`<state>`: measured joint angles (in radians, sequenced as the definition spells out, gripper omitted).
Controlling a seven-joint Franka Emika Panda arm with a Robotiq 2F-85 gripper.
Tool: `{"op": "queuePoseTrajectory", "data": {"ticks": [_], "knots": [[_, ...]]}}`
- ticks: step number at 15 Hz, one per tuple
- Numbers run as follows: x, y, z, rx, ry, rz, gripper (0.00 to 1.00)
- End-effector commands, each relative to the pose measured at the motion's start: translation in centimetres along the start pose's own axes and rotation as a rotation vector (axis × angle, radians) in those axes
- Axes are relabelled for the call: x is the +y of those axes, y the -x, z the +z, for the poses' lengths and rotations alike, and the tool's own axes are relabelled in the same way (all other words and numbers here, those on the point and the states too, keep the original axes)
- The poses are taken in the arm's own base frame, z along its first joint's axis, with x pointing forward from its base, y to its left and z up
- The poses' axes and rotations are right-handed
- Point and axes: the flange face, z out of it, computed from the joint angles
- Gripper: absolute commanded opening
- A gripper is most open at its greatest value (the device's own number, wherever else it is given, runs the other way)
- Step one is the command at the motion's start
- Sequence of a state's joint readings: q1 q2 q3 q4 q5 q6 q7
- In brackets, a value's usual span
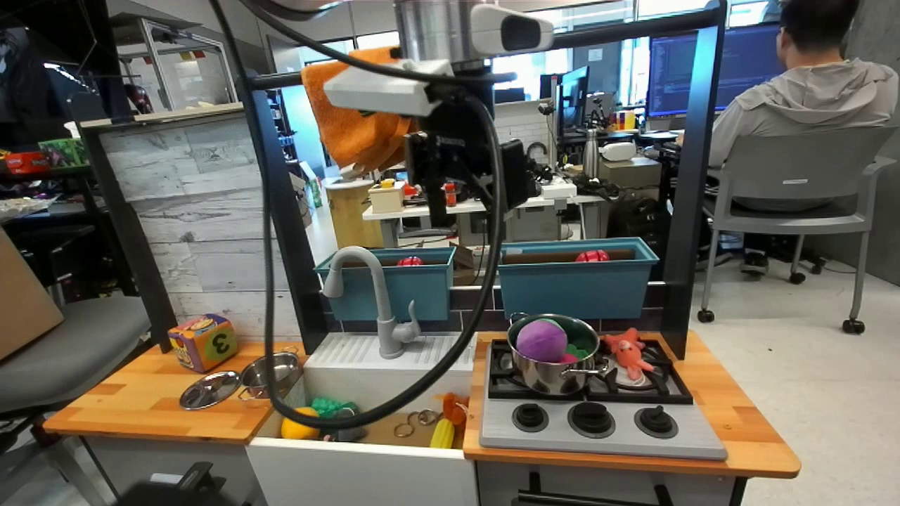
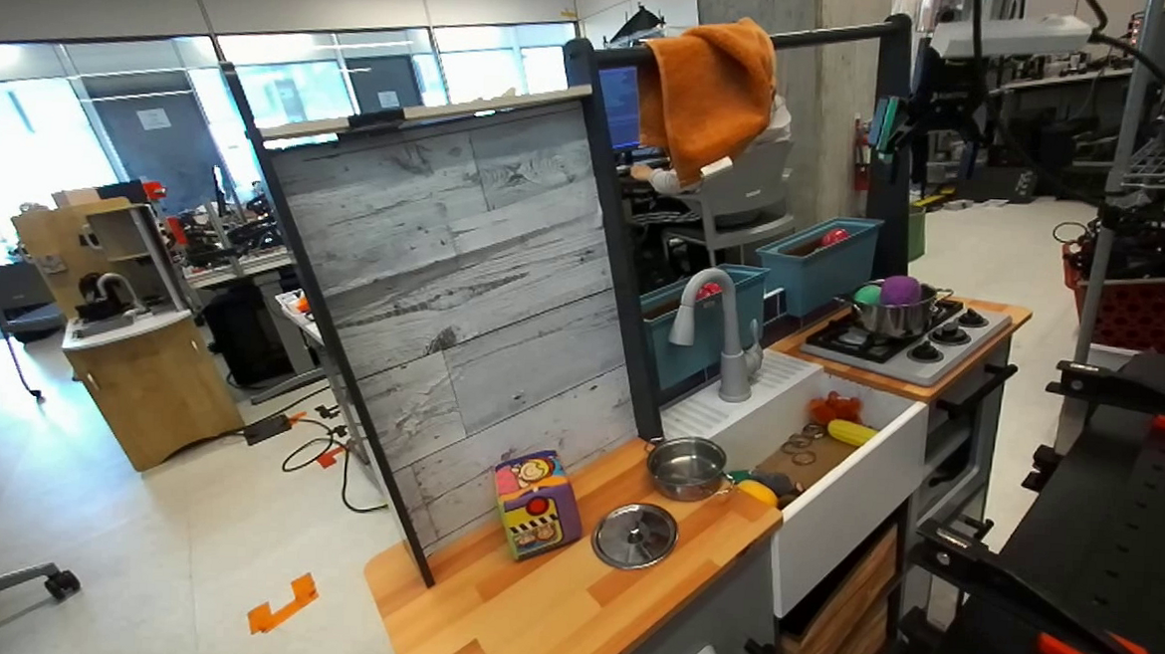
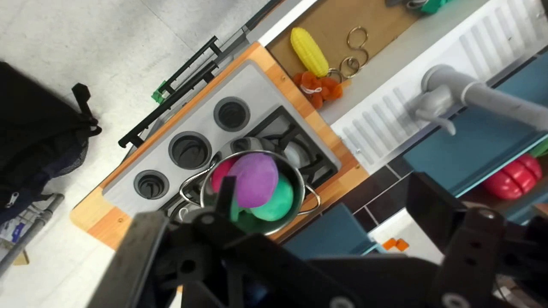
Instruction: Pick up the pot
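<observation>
The pot, silver and two-handled, is set upright on the black grate of the toy stove, at the right end of the wooden counter. A purple ball, a green round piece and a pink piece are contained in it. A coral soft toy is laid on the grate just right of the pot. The gripper is held well above the counter, its fingers spread wide; the pot is partly covered by one of them in the wrist view.

Left of the stove, the sink is occupied by a yellow corn cob, metal rings and other toys, with a grey tap mounted at its far side. Farther left, a silver bowl is placed near the sink; a lid is laid just left of it, and a picture block is set beyond the lid.

Along the far side, two blue planters are mounted. An orange towel is draped over the bar above. At the far right, a seated person is seen from behind.
</observation>
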<state>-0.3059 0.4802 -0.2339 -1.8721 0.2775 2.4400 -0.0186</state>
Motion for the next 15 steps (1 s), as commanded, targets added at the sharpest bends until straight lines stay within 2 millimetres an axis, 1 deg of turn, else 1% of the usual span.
{"op": "queuePoseTrajectory", "data": {"ticks": [1, 2, 3, 5, 7, 10, 12, 15], "knots": [[1.3, -5.1, 3.8, -0.016, -0.1, 0.163, 1.0], [1.4, -6.0, 4.8, -0.017, -0.116, 0.2, 1.0], [1.4, -6.8, 6.3, -0.019, -0.135, 0.236, 1.0], [0.7, -8.0, 9.0, -0.03, -0.131, 0.281, 1.0], [-0.3, -8.8, 11.9, -0.047, -0.116, 0.309, 1.0], [-1.5, -9.8, 14.9, -0.058, -0.105, 0.353, 1.0], [-1.3, -10.0, 15.7, -0.068, -0.072, 0.417, 1.0], [0.2, -10.3, 15.4, -0.084, -0.024, 0.49, 1.0]]}}
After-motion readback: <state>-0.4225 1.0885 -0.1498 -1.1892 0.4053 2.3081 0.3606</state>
